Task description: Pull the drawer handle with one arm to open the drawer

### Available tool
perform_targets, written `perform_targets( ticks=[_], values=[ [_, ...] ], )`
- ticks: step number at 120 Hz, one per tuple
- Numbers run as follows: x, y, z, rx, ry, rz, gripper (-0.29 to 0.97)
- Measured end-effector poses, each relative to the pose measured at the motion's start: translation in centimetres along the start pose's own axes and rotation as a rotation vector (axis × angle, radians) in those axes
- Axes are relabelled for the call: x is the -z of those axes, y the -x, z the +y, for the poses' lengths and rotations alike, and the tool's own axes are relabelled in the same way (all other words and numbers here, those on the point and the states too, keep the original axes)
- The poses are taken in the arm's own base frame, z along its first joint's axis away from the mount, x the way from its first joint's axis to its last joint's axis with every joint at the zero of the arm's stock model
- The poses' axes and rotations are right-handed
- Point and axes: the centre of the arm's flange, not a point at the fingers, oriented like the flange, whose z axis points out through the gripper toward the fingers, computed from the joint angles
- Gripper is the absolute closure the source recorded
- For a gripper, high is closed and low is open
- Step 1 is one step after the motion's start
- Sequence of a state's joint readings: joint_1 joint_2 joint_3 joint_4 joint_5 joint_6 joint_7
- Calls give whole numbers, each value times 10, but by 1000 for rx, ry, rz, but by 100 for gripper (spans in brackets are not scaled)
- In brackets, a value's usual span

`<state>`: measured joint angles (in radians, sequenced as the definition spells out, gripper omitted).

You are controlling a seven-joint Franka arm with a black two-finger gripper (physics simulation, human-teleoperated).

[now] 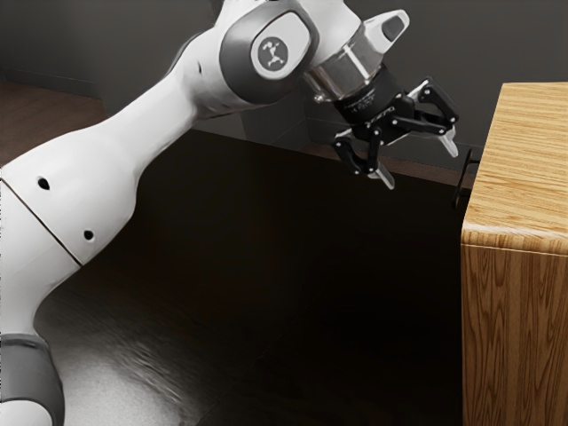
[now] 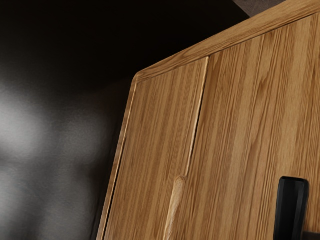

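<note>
A light wooden cabinet (image 1: pixel 519 266) stands at the exterior view's right edge. A black drawer handle (image 1: pixel 467 177) sticks out from its upper front, facing the arm. My black gripper (image 1: pixel 419 160) hangs in the air just to the handle's left, open, with nothing between its fingers, a short gap away from the handle. In the wrist view the cabinet's wooden front (image 2: pixel 220 145) shows a seam between two panels, and the black handle (image 2: pixel 291 207) appears against the panel close under my hand.
A dark glossy floor (image 1: pixel 266 293) spreads below the arm and in front of the cabinet. A dark wall (image 1: pixel 497 44) runs behind. Open space lies between my gripper and the cabinet front.
</note>
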<state>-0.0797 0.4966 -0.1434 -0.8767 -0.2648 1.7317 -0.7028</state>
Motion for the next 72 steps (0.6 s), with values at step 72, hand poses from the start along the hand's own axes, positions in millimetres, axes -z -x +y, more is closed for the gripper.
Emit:
perform_targets(
  ticks=[72],
  values=[
    [-15, 2, 10, -8, 31, -2, 3]
  ],
)
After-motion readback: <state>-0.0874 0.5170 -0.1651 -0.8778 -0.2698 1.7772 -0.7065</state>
